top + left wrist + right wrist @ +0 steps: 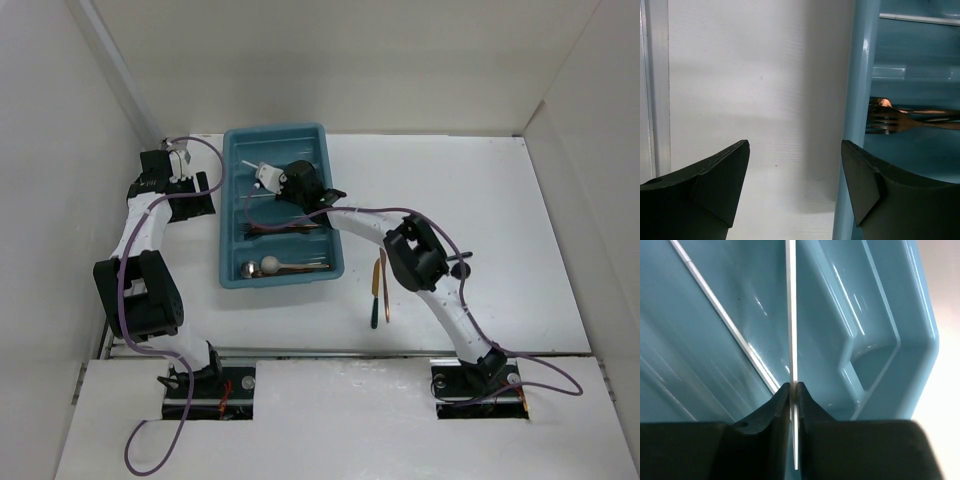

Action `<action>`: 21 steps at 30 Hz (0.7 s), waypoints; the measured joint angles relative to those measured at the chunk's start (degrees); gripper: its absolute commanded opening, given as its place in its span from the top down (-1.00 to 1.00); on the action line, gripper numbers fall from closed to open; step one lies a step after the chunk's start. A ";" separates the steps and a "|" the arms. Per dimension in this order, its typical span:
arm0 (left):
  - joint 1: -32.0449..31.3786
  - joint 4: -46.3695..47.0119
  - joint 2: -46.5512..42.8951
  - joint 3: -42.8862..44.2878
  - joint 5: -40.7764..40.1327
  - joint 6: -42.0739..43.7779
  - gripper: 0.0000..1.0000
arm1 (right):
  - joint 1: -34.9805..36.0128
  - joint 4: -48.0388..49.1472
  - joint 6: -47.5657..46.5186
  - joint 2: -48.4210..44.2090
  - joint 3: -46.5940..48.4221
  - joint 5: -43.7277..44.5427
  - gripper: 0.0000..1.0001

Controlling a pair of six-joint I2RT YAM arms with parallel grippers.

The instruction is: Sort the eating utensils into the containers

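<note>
Black fingertips of the right gripper [792,389] fill the bottom of the right wrist view, pinched narrow on a thin white stick [791,315] that runs straight up out of the grip and over the blue tray [880,315]. A second white stick [720,315] lies slantwise on the tray floor underneath, so this looks like the right compartment for the drop, though I cannot tell whether the held stick's lower end touches the plastic. From above, that arm reaches over the far half of the tray. Copper forks [890,120] lie in a nearer compartment and spoons [285,266] in the nearest one. The left gripper [795,175] hangs with its jaws wide and nothing between them, over bare table [755,75] just beside the tray's left wall. Two slim utensils [381,290] lie close together on the table to the right of the tray, not yet sorted. The main risk is the grip itself: so thin a stick held only at the fingertips could swivel or slide. If the jaws part while it stands steep, it may bounce, come to rest across a divider or fall into the neighbouring slot. Pressing down could also shove the light tray. Later, picking one of the paired utensils may drag its neighbour along.
</note>
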 measured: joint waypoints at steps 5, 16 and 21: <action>0.00 0.02 -0.02 0.00 -0.04 0.17 -0.43 | 0.04 0.42 -1.57 0.00 0.00 1.38 0.43; -0.02 -0.07 0.00 0.68 -0.09 0.37 -0.43 | 0.44 3.74 -1.03 -2.08 -0.61 7.13 -0.52; -0.31 -0.85 -0.02 5.18 0.57 1.33 -0.43 | 0.63 3.89 10.58 -16.96 -10.78 14.34 -1.00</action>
